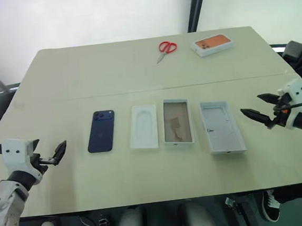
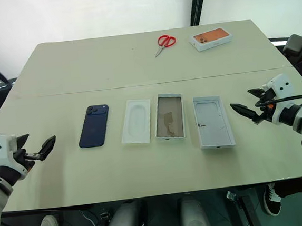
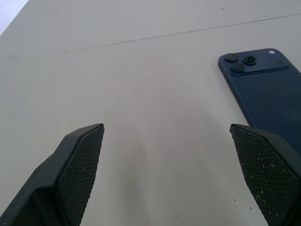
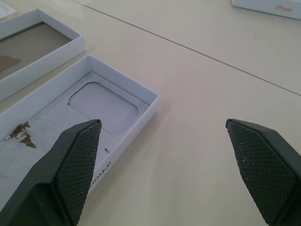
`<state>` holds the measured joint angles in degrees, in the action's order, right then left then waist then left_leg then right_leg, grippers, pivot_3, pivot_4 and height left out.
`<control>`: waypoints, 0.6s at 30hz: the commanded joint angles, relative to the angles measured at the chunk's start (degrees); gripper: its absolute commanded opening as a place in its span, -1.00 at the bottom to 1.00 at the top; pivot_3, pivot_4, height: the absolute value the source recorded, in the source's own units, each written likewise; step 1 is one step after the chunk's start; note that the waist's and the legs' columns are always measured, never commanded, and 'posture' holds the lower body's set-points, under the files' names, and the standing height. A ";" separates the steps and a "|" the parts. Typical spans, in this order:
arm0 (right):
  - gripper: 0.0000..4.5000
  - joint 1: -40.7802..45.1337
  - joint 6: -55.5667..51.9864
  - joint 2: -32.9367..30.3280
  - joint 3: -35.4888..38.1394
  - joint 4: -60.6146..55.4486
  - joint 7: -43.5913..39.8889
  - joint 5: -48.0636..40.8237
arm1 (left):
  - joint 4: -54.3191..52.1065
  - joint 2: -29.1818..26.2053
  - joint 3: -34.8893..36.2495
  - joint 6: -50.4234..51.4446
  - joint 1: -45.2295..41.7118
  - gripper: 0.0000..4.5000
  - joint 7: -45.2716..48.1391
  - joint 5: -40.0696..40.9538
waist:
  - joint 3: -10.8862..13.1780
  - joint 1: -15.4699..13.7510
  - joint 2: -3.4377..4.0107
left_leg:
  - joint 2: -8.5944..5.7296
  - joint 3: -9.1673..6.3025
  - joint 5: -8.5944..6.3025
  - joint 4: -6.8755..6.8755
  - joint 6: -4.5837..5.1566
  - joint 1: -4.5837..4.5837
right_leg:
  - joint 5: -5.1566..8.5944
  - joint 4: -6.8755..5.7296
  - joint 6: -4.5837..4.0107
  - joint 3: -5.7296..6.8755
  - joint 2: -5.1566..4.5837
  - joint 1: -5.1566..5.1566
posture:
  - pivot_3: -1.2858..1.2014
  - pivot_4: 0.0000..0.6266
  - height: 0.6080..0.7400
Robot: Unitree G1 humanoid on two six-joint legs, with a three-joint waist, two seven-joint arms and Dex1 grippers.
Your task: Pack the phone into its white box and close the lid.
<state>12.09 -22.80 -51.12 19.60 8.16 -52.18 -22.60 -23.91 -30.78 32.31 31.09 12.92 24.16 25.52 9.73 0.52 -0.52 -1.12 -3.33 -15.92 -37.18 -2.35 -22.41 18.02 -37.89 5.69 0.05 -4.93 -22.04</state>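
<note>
Phone (image 1: 101,131): lies flat, back up, camera cluster at its far corner, at the left end of a row of four items on the surface (image 1: 136,66) — well apart from the white box.
Phone handling: judged stiff, dense for its size, glossy and likely slippery; sits flush, so little edge to get under. Best taken across the two long edges near mid-length, clear of the camera cluster.
White box (image 1: 176,122): third in the row, open side up, brownish floor showing, nothing inside it.
White box handling: thin card, light — probably slides if nudged while the phone goes in.
Insert (image 1: 143,126): thin white piece with a rounded recess, between phone and white box, touching neither.
Lid (image 1: 222,126): right end of the row, inner side up, pale grey; light and slightly flexible by the look, best held across its long walls.
Left end effector (image 1: 53,155): fingers spread wide, empty, well above the surface, left of the phone and not touching it.
Right end effector (image 1: 263,109): fingers wide apart, holds nothing, near the lid's right side, no contact.
Far side: red scissors (image 1: 165,49) and an orange-topped box (image 1: 212,44), away from the work.
</note>
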 commanded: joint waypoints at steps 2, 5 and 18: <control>0.97 1.29 0.31 -0.52 0.07 -0.72 -0.24 0.02 | -1.79 0.51 -0.26 -0.87 -0.04 1.00 -0.74 -0.05 | 0.00 0.05 0.00 | 0.00 0.00 0.00 0.00 0.00 0.00 | 0.00 0.00 0.00 0.00 0.00 0.00 | 0.03 -0.52 1.00; 0.97 1.58 -0.24 -0.21 -0.45 -1.56 0.14 -0.18 | -0.97 1.01 -0.57 -1.40 -0.69 1.00 -1.19 -0.27 | 0.00 0.10 0.00 | 0.01 -0.01 0.00 -0.01 0.00 0.02 | 0.00 -0.02 0.00 0.00 0.02 0.01 | 0.03 -0.52 1.00; 0.97 5.01 0.13 4.18 -4.20 -3.27 2.78 0.24 | -5.34 3.17 -4.60 0.51 -3.56 1.00 -4.34 1.11 | 0.00 0.07 0.00 | 0.03 -0.02 0.00 -0.02 0.00 0.02 | -0.01 -0.02 0.00 -0.01 0.17 0.01 | 0.03 -0.52 1.00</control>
<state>15.47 -23.26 -47.01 15.35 7.90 -49.77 -22.01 -26.37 -27.80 27.85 31.24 10.35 20.72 25.75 9.73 0.60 -0.52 -1.08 -3.35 -15.92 -37.21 -2.35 -22.39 18.01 -37.92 5.69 0.04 -4.76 -22.03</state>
